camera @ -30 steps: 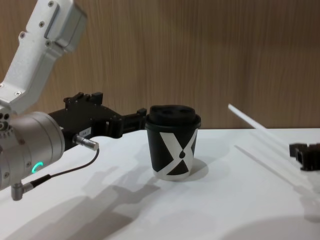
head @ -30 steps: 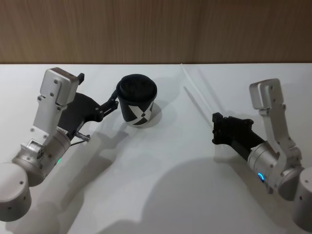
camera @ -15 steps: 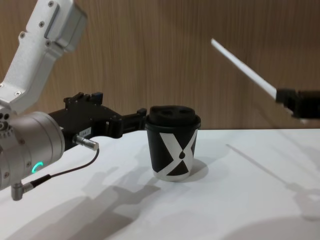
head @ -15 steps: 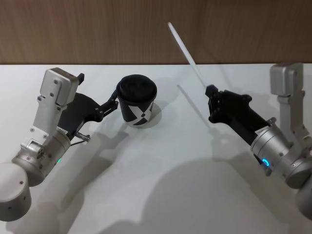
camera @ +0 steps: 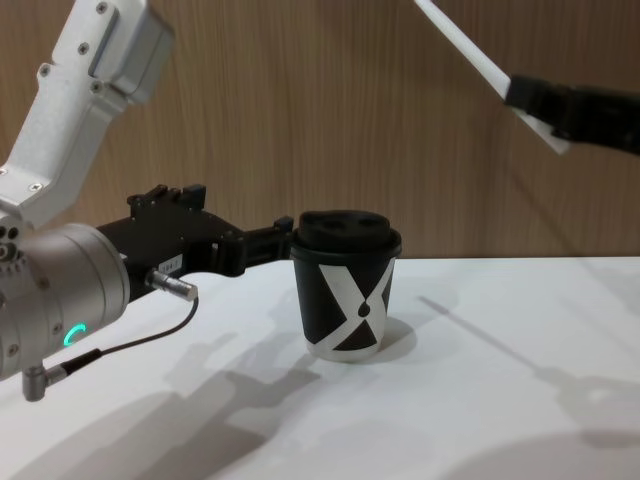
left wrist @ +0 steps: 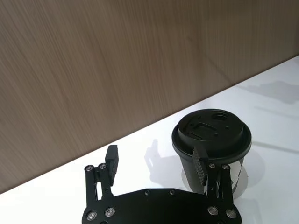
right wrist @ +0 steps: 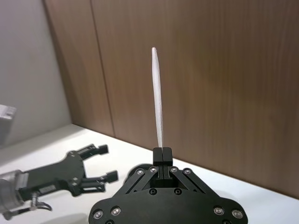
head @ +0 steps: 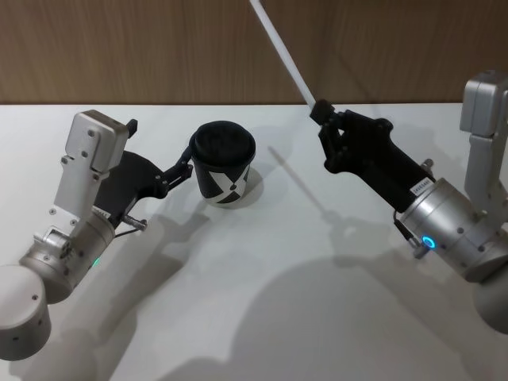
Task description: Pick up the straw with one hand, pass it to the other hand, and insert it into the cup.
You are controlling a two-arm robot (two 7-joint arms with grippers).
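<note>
Pinching the thin white straw [head: 282, 51], the right claw [head: 321, 111] is holding it slanted up; the left claw [left wrist: 156, 156] is sitting spread by the cup [head: 225, 171].

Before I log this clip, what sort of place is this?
Probably a robot test bench, not a café: a plain white table against a wood-panelled wall, a lidded paper cup with the left claw open beside it, the right claw holding a straw aloft.

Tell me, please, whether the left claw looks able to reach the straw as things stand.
Probably yes, once it rises: the straw is held high in the shut right claw, right of the cup, with open air between. The open left claw sits low beside the cup.
</note>
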